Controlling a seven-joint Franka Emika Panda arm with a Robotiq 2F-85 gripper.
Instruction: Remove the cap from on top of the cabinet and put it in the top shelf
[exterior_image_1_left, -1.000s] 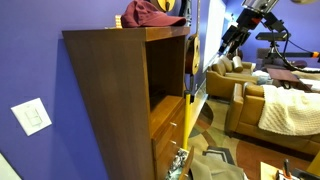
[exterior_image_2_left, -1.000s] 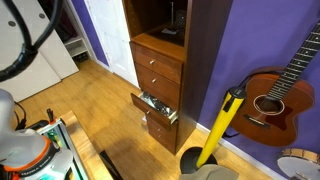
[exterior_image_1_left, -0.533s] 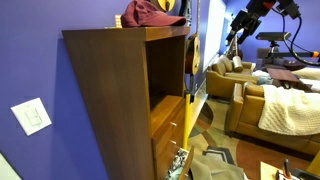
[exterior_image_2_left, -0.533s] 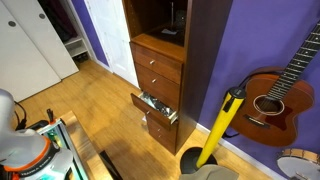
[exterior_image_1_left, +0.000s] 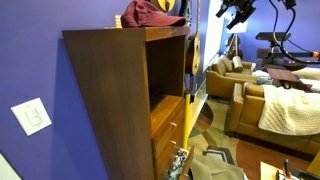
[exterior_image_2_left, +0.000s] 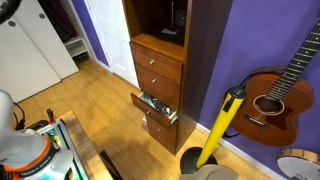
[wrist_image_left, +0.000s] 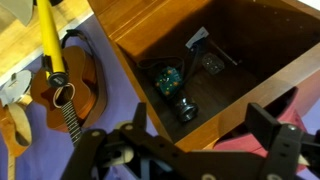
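The maroon cap (exterior_image_1_left: 148, 12) lies on top of the tall dark-brown cabinet (exterior_image_1_left: 110, 90), above the open top shelf (exterior_image_1_left: 166, 70). That shelf also shows in an exterior view (exterior_image_2_left: 165, 20) over the lighter drawers. My gripper (exterior_image_1_left: 238, 12) hangs in the air at cap height, well away from the cabinet, open and empty. In the wrist view the open fingers (wrist_image_left: 200, 130) frame a dark wooden compartment (wrist_image_left: 230, 55) holding small items. A patch of maroon fabric (wrist_image_left: 262, 150) shows at the lower right between the fingers.
A yellow object (exterior_image_1_left: 185, 8) stands beside the cap. A guitar (exterior_image_2_left: 275, 95) and a yellow pole (exterior_image_2_left: 220, 125) lean by the cabinet, whose low drawer (exterior_image_2_left: 155, 105) is pulled open. Sofas (exterior_image_1_left: 270, 105) stand behind. A white light-switch plate is on the wall.
The gripper has risen from about shelf height to the level of the cabinet top and shifted slightly toward the cabinet. The cap has not moved.
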